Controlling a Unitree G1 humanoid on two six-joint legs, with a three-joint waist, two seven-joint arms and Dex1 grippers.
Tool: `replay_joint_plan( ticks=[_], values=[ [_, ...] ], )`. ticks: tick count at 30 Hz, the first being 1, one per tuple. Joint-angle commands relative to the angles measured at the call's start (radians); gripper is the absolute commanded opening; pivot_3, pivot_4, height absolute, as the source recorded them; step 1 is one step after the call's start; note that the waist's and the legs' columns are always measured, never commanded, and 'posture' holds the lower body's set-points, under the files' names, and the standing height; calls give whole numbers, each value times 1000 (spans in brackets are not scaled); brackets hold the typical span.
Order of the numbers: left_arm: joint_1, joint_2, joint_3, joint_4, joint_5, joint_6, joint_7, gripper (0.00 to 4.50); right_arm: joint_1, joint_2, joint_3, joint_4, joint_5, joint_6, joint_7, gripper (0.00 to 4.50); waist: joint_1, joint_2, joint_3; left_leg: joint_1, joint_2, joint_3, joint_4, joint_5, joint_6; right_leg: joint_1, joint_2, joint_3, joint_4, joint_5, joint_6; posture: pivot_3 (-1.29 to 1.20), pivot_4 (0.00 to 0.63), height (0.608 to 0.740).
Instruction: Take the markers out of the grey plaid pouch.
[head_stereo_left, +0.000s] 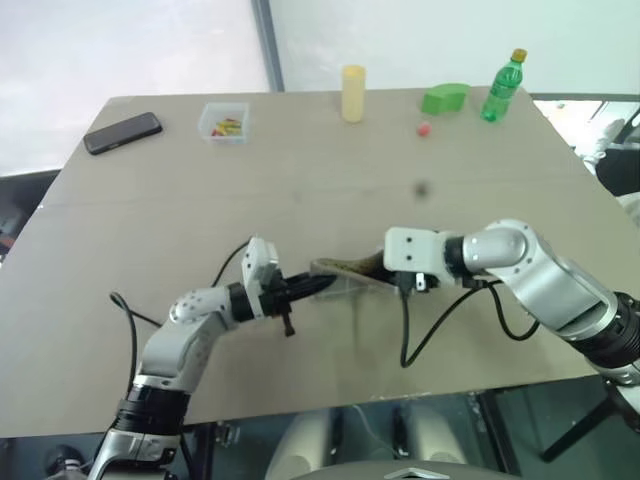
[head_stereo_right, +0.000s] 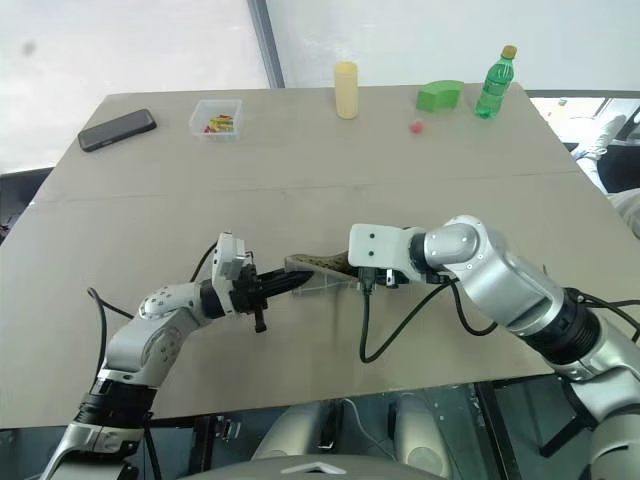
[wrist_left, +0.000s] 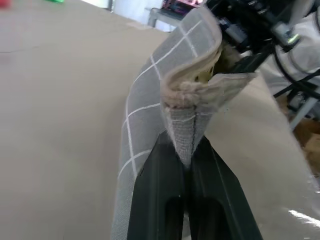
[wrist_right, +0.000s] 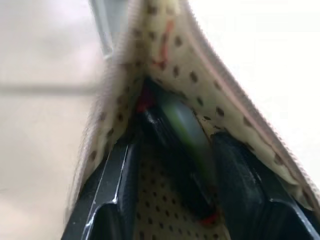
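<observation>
1. Pinching one end of the grey plaid pouch (wrist_left: 150, 135), my left gripper (wrist_left: 186, 155) has its two black fingers pressed together on the fabric seam, at about 7 o'clock on the table (head_stereo_left: 300, 180) in the head view.
2. My right gripper (wrist_right: 175, 165) reaches into the pouch's open mouth from the 4 o'clock side; its fingers (wrist_right: 240, 185) stand spread apart inside the dotted lining, one on either side of the contents.
3. The pouch hangs between my two grippers just above the tabletop, near the front edge, its mouth turned toward my right wrist.
4. The markers (wrist_right: 185, 130) lie inside the pouch between my right fingers: a dark barrel with red showing at its ends, and a green piece just beside it. I cannot tell whether my fingers touch them.
5. Further out on the table, at about 10 o'clock, lies a black phone (head_stereo_left: 122, 132); at 11 o'clock a small clear box (head_stereo_left: 224, 122) with coloured bits inside.
6. At 12 o'clock stands a pale yellow cylinder (head_stereo_left: 353, 93); toward 1 o'clock sit a green block (head_stereo_left: 445, 98), a small red ball (head_stereo_left: 424, 129) and an upright green bottle (head_stereo_left: 502, 88).
</observation>
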Motion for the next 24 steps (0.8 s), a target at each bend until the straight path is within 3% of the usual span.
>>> replay_joint_plan(
  ticks=[1,9,13,16,20,24],
  values=[
    [4,-1,46,39,24,-9,40,0,-54,41,12,70,-62,-50,5,2294,-1,0,0,0,0,0,0,0,0,0,0,0,0,0,0,0,150,740],
    [28,-34,88,-6,-29,-112,-43,0,-68,155,33,282,-193,-131,-56,2294,0,0,0,0,0,0,0,3,-4,0,0,0,1,0,-1,0,150,740],
    [42,-31,104,-97,-155,-12,-88,0,-38,166,-32,233,-139,-75,-12,2294,1,0,0,0,-1,0,0,3,-5,-1,0,0,0,0,-1,0,150,740],
    [28,-22,118,-192,-377,235,-53,0,-25,62,-88,106,-82,-7,100,2294,6,1,1,-2,-1,-1,0,1,-1,0,0,-1,-1,0,-1,0,150,740],
    [4,-14,139,-226,-567,441,-12,0,-35,-129,-185,-79,24,118,249,2294,9,2,2,-2,-2,-1,0,0,0,0,-1,-1,-2,0,0,0,150,740],
    [-21,2,141,-172,-546,476,-18,0,-87,-220,-273,-191,163,254,336,2294,1,2,3,-1,0,-2,-1,0,0,0,1,-1,-2,0,0,0,150,740]
  ],
)
